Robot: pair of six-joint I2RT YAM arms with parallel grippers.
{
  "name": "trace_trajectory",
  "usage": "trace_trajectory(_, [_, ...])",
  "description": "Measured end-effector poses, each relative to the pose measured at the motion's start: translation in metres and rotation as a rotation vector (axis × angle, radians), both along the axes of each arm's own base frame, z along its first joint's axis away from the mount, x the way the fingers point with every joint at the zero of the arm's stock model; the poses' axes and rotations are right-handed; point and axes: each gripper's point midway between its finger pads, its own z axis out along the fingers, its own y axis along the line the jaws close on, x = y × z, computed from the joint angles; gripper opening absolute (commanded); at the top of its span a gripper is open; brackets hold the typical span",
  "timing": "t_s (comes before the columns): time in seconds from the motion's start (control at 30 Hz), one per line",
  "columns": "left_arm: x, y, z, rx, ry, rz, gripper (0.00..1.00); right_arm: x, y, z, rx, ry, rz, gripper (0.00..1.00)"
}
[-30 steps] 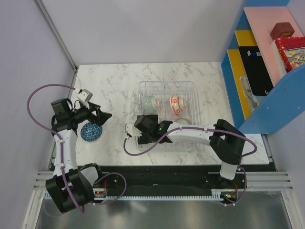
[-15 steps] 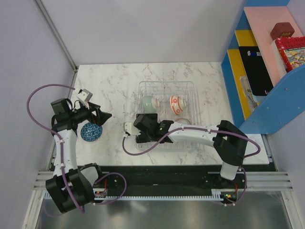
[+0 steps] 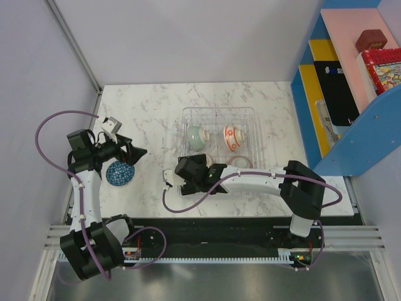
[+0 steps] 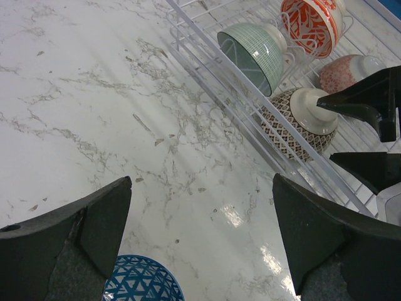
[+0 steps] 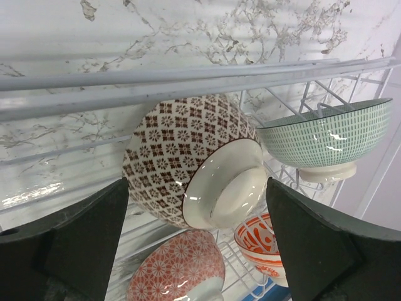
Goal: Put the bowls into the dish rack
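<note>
Four bowls sit in the dish rack [image 3: 219, 109]: green bowl [image 4: 254, 49], orange-red bowl [image 4: 311, 22], pink bowl [image 4: 348, 71], and brown-patterned bowl [image 5: 188, 157] on its side by the rack's left rail, foot facing my right gripper [image 5: 195, 183]. Its jaws are spread wide and hold nothing. The brown bowl looks apart from both fingers, though that's hard to confirm. Blue bowl [image 3: 119, 174] rests on the marble table [image 3: 156, 113], well left of the rack, just under my left gripper [image 4: 200, 185], which is also wide and grips nothing.

Box [image 3: 383, 68] print maybe txt, unreadable.
</note>
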Motion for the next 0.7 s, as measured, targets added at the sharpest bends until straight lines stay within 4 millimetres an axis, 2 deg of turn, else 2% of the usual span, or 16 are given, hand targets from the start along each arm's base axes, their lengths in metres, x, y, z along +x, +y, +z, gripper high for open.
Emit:
trace_trajectory(0.27, [0.000,0.000,0.000,-0.001,0.000,-0.001,1.00,-0.008,0.001,0.002,-0.014,0.055,0.025,0.98])
trace_trajectory(0.53, [0.000,0.001,0.000,-0.001,0.000,0.002,1.00,0.005,-0.006,0.012,-0.044,-0.034,-0.004,0.98])
trace_trajectory(0.63, [0.000,0.001,0.000,-0.001,-0.001,0.003,1.00,0.006,-0.011,0.021,-0.043,-0.047,-0.011,0.98])
trace_trajectory(0.7, [0.000,0.001,0.000,-0.001,-0.001,0.003,1.00,0.010,-0.016,0.034,-0.020,-0.060,-0.023,0.98])
